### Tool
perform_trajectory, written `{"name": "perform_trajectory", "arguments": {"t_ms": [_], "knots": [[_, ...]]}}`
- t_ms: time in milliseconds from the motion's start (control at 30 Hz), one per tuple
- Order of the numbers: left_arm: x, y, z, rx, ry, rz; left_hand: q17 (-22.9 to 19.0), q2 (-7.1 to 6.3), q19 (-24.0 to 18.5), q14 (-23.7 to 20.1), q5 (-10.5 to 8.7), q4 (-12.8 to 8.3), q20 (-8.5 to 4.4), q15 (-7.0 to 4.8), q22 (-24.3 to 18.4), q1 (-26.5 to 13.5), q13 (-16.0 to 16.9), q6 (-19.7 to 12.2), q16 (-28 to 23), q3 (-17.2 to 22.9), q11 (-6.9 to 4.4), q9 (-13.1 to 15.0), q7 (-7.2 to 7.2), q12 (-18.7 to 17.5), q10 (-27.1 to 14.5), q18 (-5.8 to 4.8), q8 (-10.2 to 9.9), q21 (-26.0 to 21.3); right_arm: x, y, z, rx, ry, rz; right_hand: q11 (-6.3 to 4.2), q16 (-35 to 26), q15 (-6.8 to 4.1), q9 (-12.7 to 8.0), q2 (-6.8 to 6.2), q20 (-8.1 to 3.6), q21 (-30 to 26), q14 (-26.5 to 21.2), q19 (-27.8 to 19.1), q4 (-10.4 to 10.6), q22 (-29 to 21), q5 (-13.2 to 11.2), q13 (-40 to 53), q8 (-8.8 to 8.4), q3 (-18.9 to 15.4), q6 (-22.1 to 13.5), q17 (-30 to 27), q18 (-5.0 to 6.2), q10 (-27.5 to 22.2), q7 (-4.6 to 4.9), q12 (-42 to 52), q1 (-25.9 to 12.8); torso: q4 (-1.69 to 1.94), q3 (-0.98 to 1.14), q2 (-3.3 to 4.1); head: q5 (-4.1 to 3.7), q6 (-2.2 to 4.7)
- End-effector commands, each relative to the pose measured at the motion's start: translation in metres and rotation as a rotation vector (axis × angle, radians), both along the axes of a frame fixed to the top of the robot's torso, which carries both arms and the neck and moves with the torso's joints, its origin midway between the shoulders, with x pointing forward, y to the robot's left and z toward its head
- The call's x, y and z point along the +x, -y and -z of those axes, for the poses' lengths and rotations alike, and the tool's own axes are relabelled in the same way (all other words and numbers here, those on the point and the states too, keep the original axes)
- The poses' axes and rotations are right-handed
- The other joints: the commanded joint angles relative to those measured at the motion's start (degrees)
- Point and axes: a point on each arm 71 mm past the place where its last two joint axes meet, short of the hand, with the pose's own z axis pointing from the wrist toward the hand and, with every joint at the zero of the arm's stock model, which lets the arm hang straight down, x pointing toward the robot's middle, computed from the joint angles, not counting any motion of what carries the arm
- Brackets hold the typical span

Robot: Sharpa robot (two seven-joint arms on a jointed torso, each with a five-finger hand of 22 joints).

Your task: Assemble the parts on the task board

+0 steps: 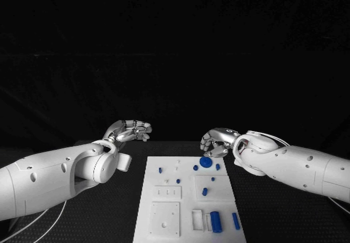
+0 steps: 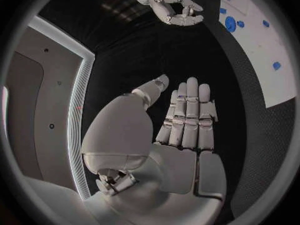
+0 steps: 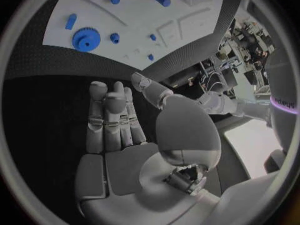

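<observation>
The flat white rectangular task board (image 1: 188,202) lies mid-desk, carrying small blue plastic parts, among them a round blue gear (image 1: 206,162) near its far edge. Beyond that edge, the left robot hand (image 1: 130,131) and right robot hand (image 1: 218,142) hover empty, fingers apart.

We see a white board (image 1: 186,212) on a black worktop (image 1: 270,212); the small parts on it are blue, among them a toothed blue wheel (image 1: 206,162) and a blue cylinder (image 1: 216,221); a few raised blocks (image 1: 167,193) are white like the board itself; both arms are white, the left hand (image 1: 131,130) and the right hand (image 1: 219,142) silver-grey with darker grey between the fingers; the backdrop behind them is plain black.
</observation>
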Motion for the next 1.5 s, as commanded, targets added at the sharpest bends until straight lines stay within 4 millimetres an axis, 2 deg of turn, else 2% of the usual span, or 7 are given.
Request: {"name": "perform_trajectory", "arguments": {"t_ms": [33, 567, 1100, 1300, 1333, 1367, 1500], "knots": [[-0.003, 0.005, -0.004, -0.018, 0.018, 0.041, 0.1, -0.13, 0.0, 0.4, -0.32, -0.5, -0.49, 0.15, 1.1, -0.7, -0.1, 0.0, -0.5, 0.1, 0.51, -0.1, 0.32, -0.4, 0.0, -1.02, -0.4, 0.4, -0.003, -0.009, 0.005, -0.161, 0.080, -0.048, 0.33, 1.0, 0.20, -0.1, -0.80, -1.69, 1.3, -0.4, 1.0, 0.0, 1.6, -0.2, -0.2, -0.49, 0.1, -0.1, 0.2, 1.72, -0.2, 0.25, -0.5, -0.2, 0.86, -0.06, 1.57, -0.25, -0.02], [-0.008, 0.009, -0.007, -0.032, 0.015, 0.056, 0.5, -0.33, -0.1, 0.4, -0.55, -0.9, -0.45, 0.22, 1.1, -1.9, -0.3, -0.3, -1.0, 0.5, 0.76, -0.3, 0.54, -1.1, -0.2, -1.05, -0.9, 0.4, -0.004, -0.021, 0.020, -0.266, 0.169, -0.059, 1.02, 3.3, 0.90, -0.4, -3.10, -1.84, 5.4, -1.0, 2.0, 0.9, 1.3, -2.2, -1.0, -1.56, 2.2, -0.9, -1.4, 1.72, -1.3, 0.57, -2.1, 0.0, 2.20, -0.44, 4.27, -1.55, 0.61], [-0.011, 0.012, -0.007, -0.053, -0.007, 0.062, 0.7, -0.39, -0.2, 0.3, -0.63, -1.0, -0.41, 0.26, 1.1, -2.6, -0.5, -0.5, -1.3, 0.7, 0.99, -0.4, 0.68, -1.6, -0.6, -1.06, -1.1, 0.4, -0.005, -0.022, 0.034, -0.298, 0.154, -0.057, 1.17, 3.7, 1.05, -0.4, -3.76, -1.69, 5.6, -1.1, 2.0, 1.2, 1.2, -2.2, -1.3, -1.76, 2.7, -1.0, -1.9, 1.72, -1.7, 0.51, -2.2, -0.3, 2.96, -0.83, 6.03, -2.01, 0.33], [-0.011, 0.013, -0.007, -0.054, -0.011, 0.065, 0.8, -0.42, -0.2, 0.3, -0.66, -1.0, -0.40, 0.28, 1.1, -2.8, -0.5, -0.5, -1.4, 0.8, 1.04, -0.4, 0.71, -1.8, -0.7, -1.06, -1.2, 0.4, -0.004, -0.020, 0.035, -0.310, 0.157, -0.053, 1.18, 3.9, 1.06, -0.4, -3.78, -1.63, 5.8, -1.2, 1.9, 1.4, 1.2, -2.4, -1.4, -1.77, 3.2, -1.0, -2.2, 1.72, -1.7, 0.48, -2.1, -0.2, 2.97, -0.97, 6.41, -2.08, 0.37], [-0.011, 0.013, -0.007, -0.054, -0.011, 0.066, 0.8, -0.40, -0.2, 0.3, -0.66, -1.0, -0.40, 0.29, 1.1, -2.8, -0.5, -0.5, -1.4, 0.8, 1.06, -0.4, 0.72, -1.8, -0.7, -1.06, -1.2, 0.4, -0.004, -0.020, 0.034, -0.310, 0.161, -0.052, 1.17, 3.9, 1.05, -0.4, -3.77, -1.62, 5.8, -1.2, 1.9, 1.5, 1.2, -2.4, -1.5, -1.76, 3.3, -0.9, -2.3, 1.72, -1.6, 0.47, -2.1, -0.2, 3.13, -1.05, 6.48, -2.26, 0.44], [-0.011, 0.013, -0.007, -0.054, -0.011, 0.066, 0.8, -0.41, -0.2, 0.3, -0.67, -1.0, -0.40, 0.29, 1.1, -2.8, -0.5, -0.6, -1.4, 0.8, 1.06, -0.4, 0.73, -1.8, -0.7, -1.06, -1.2, 0.4, -0.004, -0.020, 0.034, -0.314, 0.164, -0.052, 1.16, 3.9, 1.04, -0.4, -3.75, -1.61, 5.8, -1.2, 1.9, 1.5, 1.2, -2.4, -1.5, -1.75, 3.3, -0.9, -2.3, 1.72, -1.6, 0.47, -2.1, -0.2, 3.98, -1.31, 6.57, -3.15, 0.57], [-0.010, 0.014, -0.006, -0.055, -0.014, 0.069, 0.9, -0.41, -0.3, 0.3, -0.68, -1.0, -0.39, 0.30, 1.1, -3.0, -0.5, -0.6, -1.5, 0.9, 1.10, -0.4, 0.76, -1.9, -0.7, -1.06, -1.3, 0.4, -0.003, -0.019, 0.035, -0.324, 0.166, -0.047, 1.13, 4.1, 1.02, -0.4, -3.80, -1.55, 6.0, -1.2, 1.9, 1.6, 1.2, -2.6, -1.5, -1.74, 3.8, -0.8, -2.6, 1.72, -1.5, 0.43, -2.0, 0.0, 4.16, -1.45, 6.89, -3.45, 0.82]]}}
